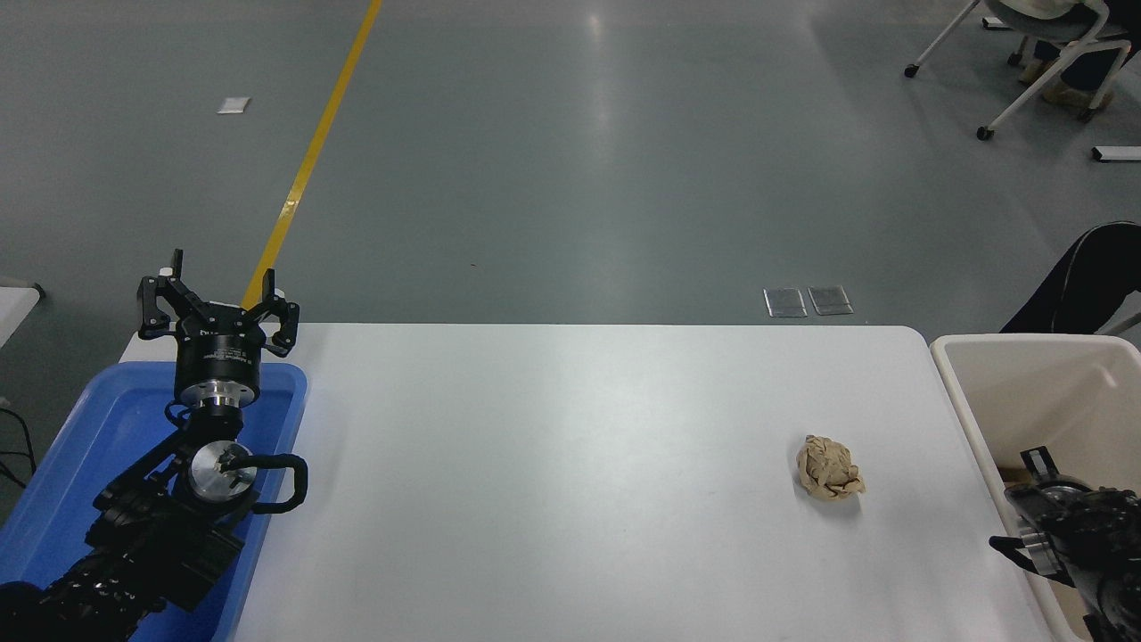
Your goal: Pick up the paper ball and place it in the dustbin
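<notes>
We see the white table (570, 464) filling the lower half of the view, its far edge straight with rounded corners and most of its top bare. Taking the table as our landmark, the dustbin (958, 401) stands against its right edge, cream-walled, thick-rimmed and cut off by the picture's right border. The blue tray (80, 446) lies over the table's left end, its right rim just inside the white surface. The left arm is parked above that tray, and the left gripper (217, 290) reaches past the table's far left corner with its fingers spread apart. The right arm enters at the table's lower right, over the dustbin's near wall; of the right gripper (1038, 464) we cannot tell the finger position. The paper ball (828, 468) rests on the table's right portion, apart from the dustbin and from both arms, with bare surface all round it.
</notes>
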`<state>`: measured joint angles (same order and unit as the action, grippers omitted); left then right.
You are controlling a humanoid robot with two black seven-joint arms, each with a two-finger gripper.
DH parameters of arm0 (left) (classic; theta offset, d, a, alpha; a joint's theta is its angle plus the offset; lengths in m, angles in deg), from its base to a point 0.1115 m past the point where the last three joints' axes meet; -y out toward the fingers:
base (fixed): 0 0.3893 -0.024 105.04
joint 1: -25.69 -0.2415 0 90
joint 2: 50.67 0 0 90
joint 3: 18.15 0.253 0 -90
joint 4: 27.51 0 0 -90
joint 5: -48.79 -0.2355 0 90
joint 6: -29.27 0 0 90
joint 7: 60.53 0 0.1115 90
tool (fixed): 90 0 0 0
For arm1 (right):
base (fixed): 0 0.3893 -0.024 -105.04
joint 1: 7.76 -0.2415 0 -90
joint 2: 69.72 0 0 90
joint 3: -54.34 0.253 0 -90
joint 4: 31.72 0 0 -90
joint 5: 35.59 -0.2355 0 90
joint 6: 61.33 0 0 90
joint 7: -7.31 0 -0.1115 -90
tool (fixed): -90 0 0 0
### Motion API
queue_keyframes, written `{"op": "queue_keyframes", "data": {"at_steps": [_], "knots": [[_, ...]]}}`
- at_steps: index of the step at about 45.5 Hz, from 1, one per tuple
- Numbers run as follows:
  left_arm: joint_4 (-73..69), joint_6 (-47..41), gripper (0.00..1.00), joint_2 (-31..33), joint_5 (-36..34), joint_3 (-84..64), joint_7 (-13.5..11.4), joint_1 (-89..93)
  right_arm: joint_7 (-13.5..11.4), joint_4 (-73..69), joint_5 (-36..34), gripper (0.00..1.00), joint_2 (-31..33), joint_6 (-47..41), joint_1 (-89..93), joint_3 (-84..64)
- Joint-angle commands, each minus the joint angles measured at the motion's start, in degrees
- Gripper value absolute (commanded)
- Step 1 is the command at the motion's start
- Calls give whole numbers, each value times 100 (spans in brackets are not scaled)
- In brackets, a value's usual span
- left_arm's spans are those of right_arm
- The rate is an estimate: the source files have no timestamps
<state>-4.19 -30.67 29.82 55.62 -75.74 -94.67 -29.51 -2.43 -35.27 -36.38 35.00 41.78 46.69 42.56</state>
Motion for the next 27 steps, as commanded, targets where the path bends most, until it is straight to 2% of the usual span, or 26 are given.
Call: {"op": "queue_keyframes", "data": {"at_steps": [1,27], "knots": [[5,0,99,11,-15,3,4,0,-1,4,0,0,-4,8,4,9],[-3,0,99,-6,11,12,-4,0,-1,4,0,0,5,-27,-92,9]]}}
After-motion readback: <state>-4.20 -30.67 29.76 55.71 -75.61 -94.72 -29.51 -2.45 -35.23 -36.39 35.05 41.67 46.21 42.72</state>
